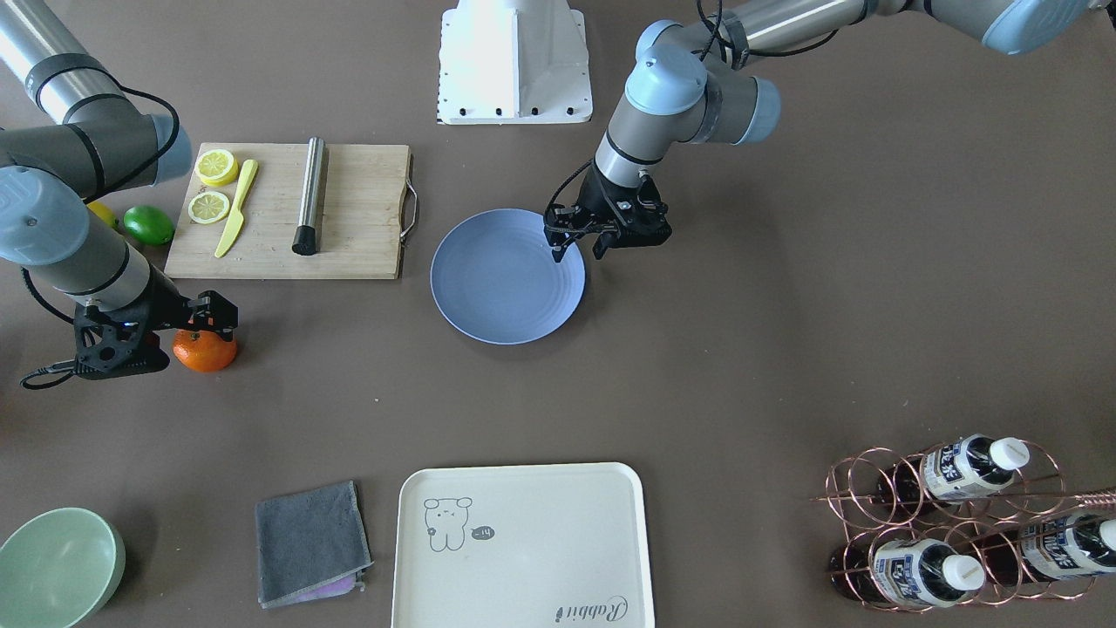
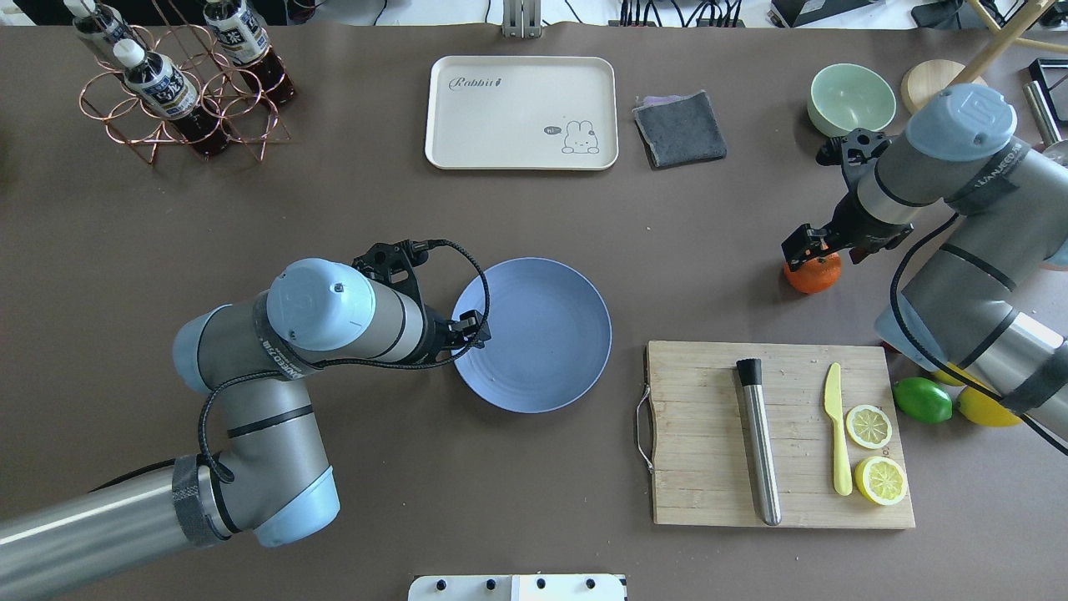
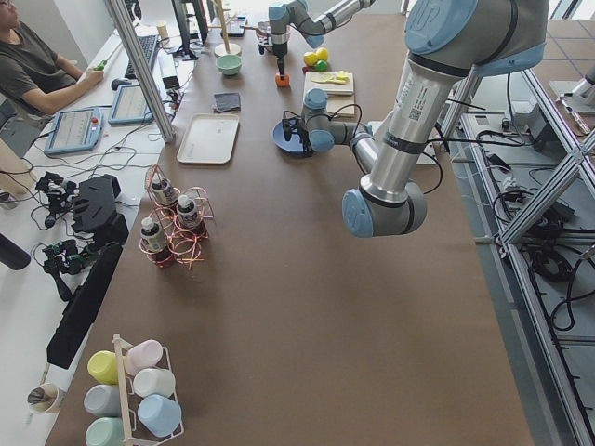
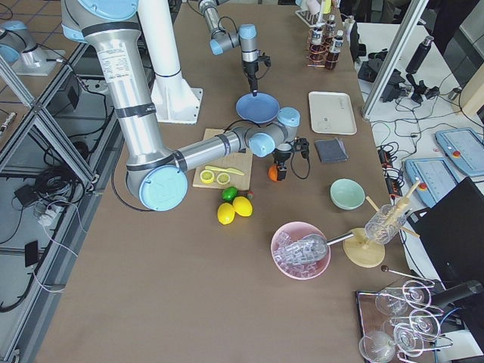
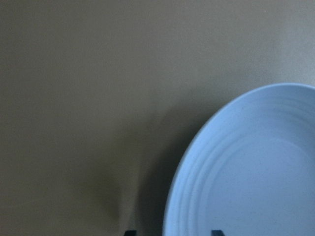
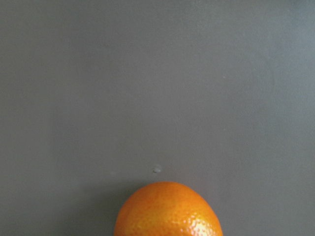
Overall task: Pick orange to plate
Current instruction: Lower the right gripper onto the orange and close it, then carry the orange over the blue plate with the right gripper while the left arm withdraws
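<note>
The orange rests on the brown table, away from the blue plate. My right gripper hangs directly over the orange with its fingers spread open and nothing held. In the right wrist view the orange fills the bottom centre, and no fingers show there. My left gripper is open at the plate's rim, one finger over the plate and one outside it. The left wrist view shows the plate and both fingertips at the bottom edge.
A wooden cutting board near the orange carries two lemon halves, a yellow knife and a metal cylinder. A lime lies beside it. The cream tray, grey cloth, green bowl and bottle rack line the far side.
</note>
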Available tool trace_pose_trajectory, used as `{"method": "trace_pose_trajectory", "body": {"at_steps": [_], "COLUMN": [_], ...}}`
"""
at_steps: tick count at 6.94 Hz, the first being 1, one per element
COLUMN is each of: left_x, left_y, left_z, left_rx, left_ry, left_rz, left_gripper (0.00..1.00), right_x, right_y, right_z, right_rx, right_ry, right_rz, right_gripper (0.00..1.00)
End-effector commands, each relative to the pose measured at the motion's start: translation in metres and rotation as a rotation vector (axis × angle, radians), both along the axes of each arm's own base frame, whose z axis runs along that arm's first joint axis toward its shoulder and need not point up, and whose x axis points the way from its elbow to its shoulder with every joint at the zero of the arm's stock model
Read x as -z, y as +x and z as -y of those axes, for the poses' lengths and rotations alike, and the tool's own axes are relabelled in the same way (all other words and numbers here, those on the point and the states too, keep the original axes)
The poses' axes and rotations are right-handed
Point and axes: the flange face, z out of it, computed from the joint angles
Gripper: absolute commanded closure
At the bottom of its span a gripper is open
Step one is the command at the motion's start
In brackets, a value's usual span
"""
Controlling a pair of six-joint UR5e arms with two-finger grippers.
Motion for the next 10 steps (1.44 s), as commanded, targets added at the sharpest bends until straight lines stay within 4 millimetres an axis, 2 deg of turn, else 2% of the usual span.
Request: {"method": "trace_pose_trajectory", "body": {"at_steps": [1, 2, 3, 4, 5, 6, 7, 8, 9, 10], "left_x": [0.0, 0.0, 0.002, 0.008, 0.009, 0.001, -0.026, -0.054, -0.072, -0.082], "left_y": [-0.001, -0.002, -0.003, -0.015, -0.056, -0.112, -0.173, -0.225, -0.25, -0.259], "left_z": [0.002, 0.003, 0.003, 0.01, 0.036, 0.069, 0.092, 0.112, 0.122, 0.126], "left_rx": [0.003, 0.006, 0.006, 0.021, 0.046, 0.023, -0.01, -0.048, -0.06, -0.056], "left_ry": [0.0, 0.0, 0.0, 0.003, -0.004, 0.011, 0.052, 0.104, 0.122, 0.122], "left_rz": [0.001, 0.001, 0.001, -0.006, -0.022, -0.008, 0.039, 0.075, 0.097, 0.112], "left_gripper": [0.09, 0.04, 0.04, 0.04, 0.04, 0.04, 0.04, 0.04, 0.04, 0.03], "right_x": [-0.002, -0.001, 0.025, 0.059, 0.102, 0.149, 0.189, 0.228, 0.25, 0.263], "right_y": [-0.003, -0.003, -0.008, -0.011, -0.013, -0.038, -0.065, -0.108, -0.142, -0.176], "right_z": [0.0, 0.0, 0.009, 0.012, 0.008, -0.007, -0.02, -0.043, -0.067, -0.094], "right_rx": [-0.006, -0.005, -0.008, -0.048, -0.076, -0.113, -0.118, -0.15, -0.151, -0.154], "right_ry": [-0.008, -0.006, 0.017, 0.01, 0.023, -0.023, -0.041, -0.058, -0.054, -0.052], "right_rz": [-0.008, -0.005, 0.024, 0.063, 0.12, 0.165, 0.192, 0.215, 0.227, 0.225], "right_gripper": [0.24, 0.97, 1.0, 1.0, 1.0, 1.0, 1.0, 1.0, 1.0, 1.0]}}
